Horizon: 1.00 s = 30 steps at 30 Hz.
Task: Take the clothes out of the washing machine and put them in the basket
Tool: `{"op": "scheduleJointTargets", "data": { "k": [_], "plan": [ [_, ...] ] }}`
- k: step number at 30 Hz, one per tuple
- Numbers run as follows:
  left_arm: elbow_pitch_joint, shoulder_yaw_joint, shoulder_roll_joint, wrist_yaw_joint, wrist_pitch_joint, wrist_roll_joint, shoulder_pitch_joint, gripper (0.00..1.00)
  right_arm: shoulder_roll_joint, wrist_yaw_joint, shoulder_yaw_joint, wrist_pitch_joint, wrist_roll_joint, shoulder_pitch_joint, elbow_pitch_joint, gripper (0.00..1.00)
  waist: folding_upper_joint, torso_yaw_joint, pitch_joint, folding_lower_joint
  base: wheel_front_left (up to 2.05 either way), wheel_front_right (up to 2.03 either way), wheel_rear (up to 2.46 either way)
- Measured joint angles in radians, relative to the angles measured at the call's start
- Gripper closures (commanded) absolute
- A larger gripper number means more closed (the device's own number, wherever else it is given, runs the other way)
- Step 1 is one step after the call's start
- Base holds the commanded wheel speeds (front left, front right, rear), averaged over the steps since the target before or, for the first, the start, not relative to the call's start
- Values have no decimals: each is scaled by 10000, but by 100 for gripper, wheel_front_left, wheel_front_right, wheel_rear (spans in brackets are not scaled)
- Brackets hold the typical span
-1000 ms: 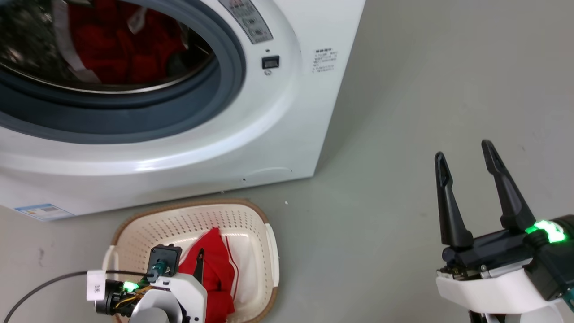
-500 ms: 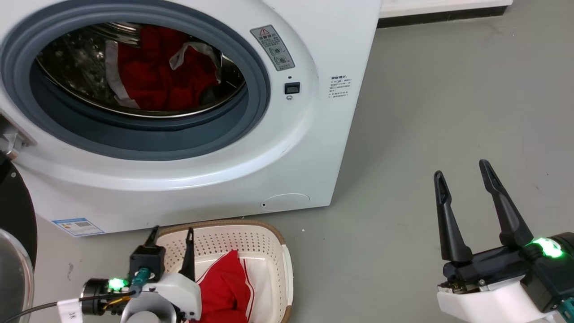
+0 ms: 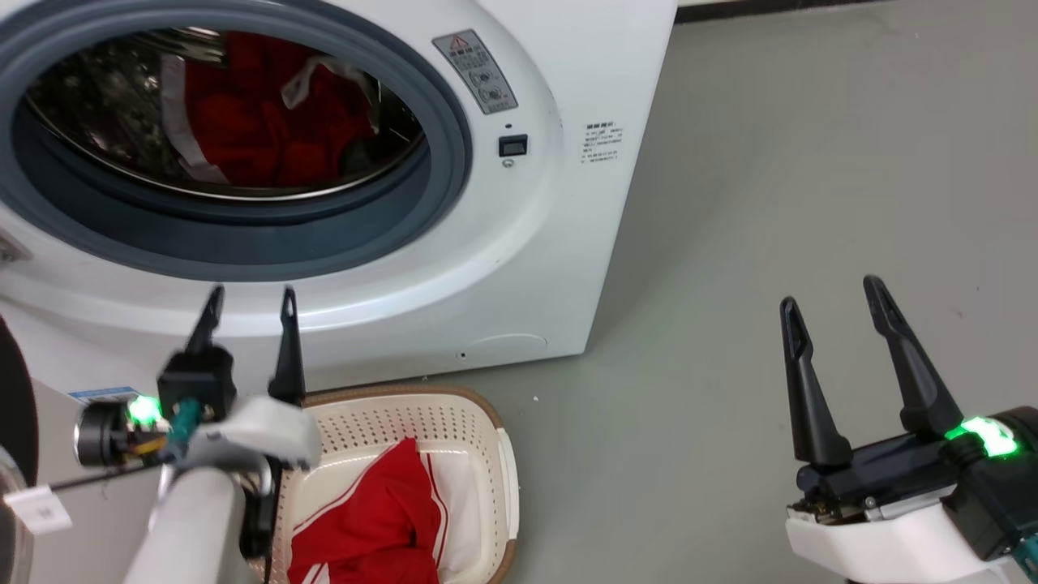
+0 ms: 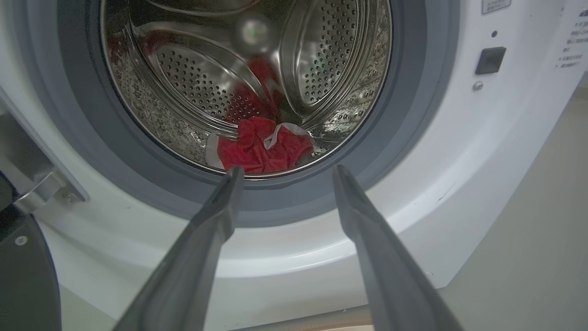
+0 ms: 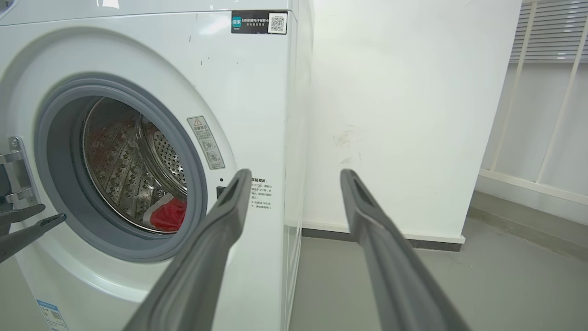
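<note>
Head view first: my left gripper (image 3: 250, 292) was down in the basket (image 3: 454, 395) a second ago. Now it's up in front of the washing machine (image 3: 527, 243), fingers apart with nothing between them. One red garment (image 3: 377, 519) is lying in the basket, so I'd call that drop done. More clothes (image 3: 243, 130) are piled in the drum, so I'm not finished yet. The camera shifted a bit too, so don't read the machine as having moved. My right gripper (image 3: 833, 292) hangs off to the side over bare floor, well away from everything, spread wide and empty.

Left wrist view: my two fingers frame the bottom of the porthole (image 4: 413, 115), spread fairly wide. Just past the tips is the red bundle with a white strip, sitting low in the steel drum (image 4: 193, 78). I'm lined up but not inside the opening yet. Next up is probably reaching in low and pinching a fold.

Right wrist view: fingers wide, nothing held, pointed at the machine's front corner and the white wall (image 5: 390, 115). My left gripper's tips peek in at the left edge by the door hinge (image 5: 16, 165).
</note>
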Motion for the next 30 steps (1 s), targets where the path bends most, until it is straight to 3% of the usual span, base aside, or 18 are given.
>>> {"op": "scheduleJointTargets", "data": {
  "k": [12,30],
  "plan": [
    [1797,263,874,-610,201,146,-3462,0,2,0,199,0,291,-989,-343,0,0,-548,1364,2,0,0,0],
    [4075,-38,2466,-1597,3482,382,-9509,0,-2,0,102,0,1179,-2584,-1373,0,0,-1400,4263,3,0,0,0]
  ]
}}
